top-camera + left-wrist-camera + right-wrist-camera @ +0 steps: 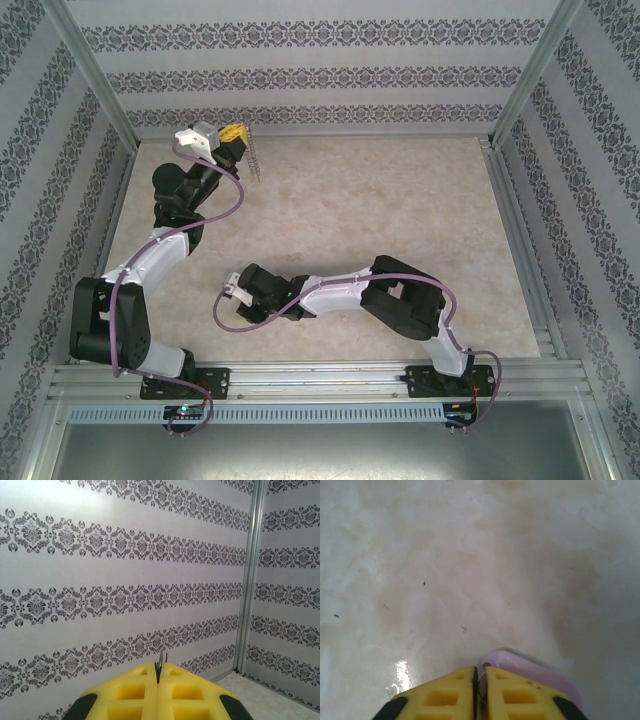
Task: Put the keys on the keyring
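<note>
Keyring (pixel 256 160) dangles from the left gripper (pixel 236 140), seen from above, with no key on it. Left wrist: fingers (pixel 135 690) clamp its thin metal edge. Right wrist: right gripper (pixel 480 669) has its fingers together low over the table (pixel 470 555). The key (pixel 530 672) lies at their tips, and I can't tell if it is gripped. Threading looks still ahead.

Setting noted as a robotics lab test cell. A marble-patterned surface (pixel 400 190) is enclosed on three sides by wall panels (pixel 320 60) papered in damask bands and framed by aluminium posts (pixel 93 75). Two cabled robot arms, left arm (pixel 158 252) and right arm (pixel 400 300), are bolted side by side to an extruded rail (pixel 320 378) at the near edge.
</note>
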`<action>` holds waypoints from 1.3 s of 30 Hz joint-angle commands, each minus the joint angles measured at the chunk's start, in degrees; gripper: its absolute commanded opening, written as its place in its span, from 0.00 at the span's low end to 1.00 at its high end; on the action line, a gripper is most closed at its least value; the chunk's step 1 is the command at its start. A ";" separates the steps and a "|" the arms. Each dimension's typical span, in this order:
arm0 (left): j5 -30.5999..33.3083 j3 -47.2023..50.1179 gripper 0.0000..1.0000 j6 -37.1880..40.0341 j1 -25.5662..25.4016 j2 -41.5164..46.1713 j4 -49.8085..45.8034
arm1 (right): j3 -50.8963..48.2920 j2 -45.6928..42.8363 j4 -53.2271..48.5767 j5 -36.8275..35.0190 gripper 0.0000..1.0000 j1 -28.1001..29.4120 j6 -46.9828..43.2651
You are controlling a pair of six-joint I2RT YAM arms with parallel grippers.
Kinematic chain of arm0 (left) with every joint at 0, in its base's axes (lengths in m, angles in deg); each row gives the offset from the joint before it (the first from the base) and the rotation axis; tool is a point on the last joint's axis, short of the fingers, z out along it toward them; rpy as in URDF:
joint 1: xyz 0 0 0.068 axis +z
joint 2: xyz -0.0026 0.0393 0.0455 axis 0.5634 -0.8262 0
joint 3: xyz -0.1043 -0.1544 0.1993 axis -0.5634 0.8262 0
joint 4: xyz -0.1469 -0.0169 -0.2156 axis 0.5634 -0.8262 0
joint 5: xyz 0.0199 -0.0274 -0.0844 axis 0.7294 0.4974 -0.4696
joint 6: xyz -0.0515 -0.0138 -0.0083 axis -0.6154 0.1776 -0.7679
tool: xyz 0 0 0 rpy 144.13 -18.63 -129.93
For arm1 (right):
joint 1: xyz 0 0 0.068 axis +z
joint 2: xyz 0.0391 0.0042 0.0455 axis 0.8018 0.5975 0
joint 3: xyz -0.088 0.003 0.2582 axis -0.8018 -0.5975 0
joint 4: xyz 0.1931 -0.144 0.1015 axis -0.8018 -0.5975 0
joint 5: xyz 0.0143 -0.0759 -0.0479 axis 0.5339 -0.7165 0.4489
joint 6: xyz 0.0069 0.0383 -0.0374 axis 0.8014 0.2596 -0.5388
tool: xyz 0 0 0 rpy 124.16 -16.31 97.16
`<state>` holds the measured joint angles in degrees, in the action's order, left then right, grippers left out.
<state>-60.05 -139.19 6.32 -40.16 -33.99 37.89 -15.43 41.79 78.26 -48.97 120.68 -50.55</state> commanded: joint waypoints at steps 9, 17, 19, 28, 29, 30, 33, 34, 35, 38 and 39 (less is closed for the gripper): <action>-1.35 -2.09 0.00 -1.21 0.90 0.17 3.05 | -7.63 -7.72 3.97 2.24 0.00 -4.56 4.10; -2.18 -1.93 0.00 -1.83 0.83 0.40 2.89 | -17.53 -16.17 12.44 7.83 0.00 -11.59 10.39; -2.29 -1.96 0.00 -1.99 0.76 0.49 2.94 | -20.09 -17.66 15.21 9.08 0.00 -13.30 12.21; -2.26 -1.18 0.00 -1.88 -0.07 0.63 2.74 | -22.24 -18.19 17.00 12.49 0.14 -14.65 14.10; -2.18 -1.13 0.00 -1.88 -0.06 0.69 2.59 | -21.84 -17.71 16.73 12.43 0.19 -14.11 13.83; -2.21 -1.18 0.00 -1.78 -0.15 0.69 2.43 | -21.32 -17.09 16.34 12.48 0.24 -13.52 13.56; -2.08 -1.17 0.00 -1.45 -0.18 0.91 2.12 | -19.41 -15.22 14.62 12.06 0.30 -11.75 12.93; -2.06 -1.16 0.00 -1.36 -0.16 0.94 1.98 | -18.75 -14.41 13.86 11.56 0.30 -11.21 12.69; -2.10 -1.14 0.00 -1.32 -0.20 0.98 1.89 | -18.10 -13.79 13.09 11.16 0.30 -10.77 12.51; -2.06 -1.16 0.00 -1.23 -0.26 0.98 1.75 | -16.00 -12.21 10.54 9.45 0.30 -9.44 11.98; -2.21 -1.18 0.00 -1.22 -0.21 0.91 1.72 | -15.45 -11.65 9.64 8.97 0.30 -8.99 11.87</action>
<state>-61.07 -139.19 5.16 -40.23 -34.21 37.84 -33.16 28.72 90.92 -38.52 110.78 -37.26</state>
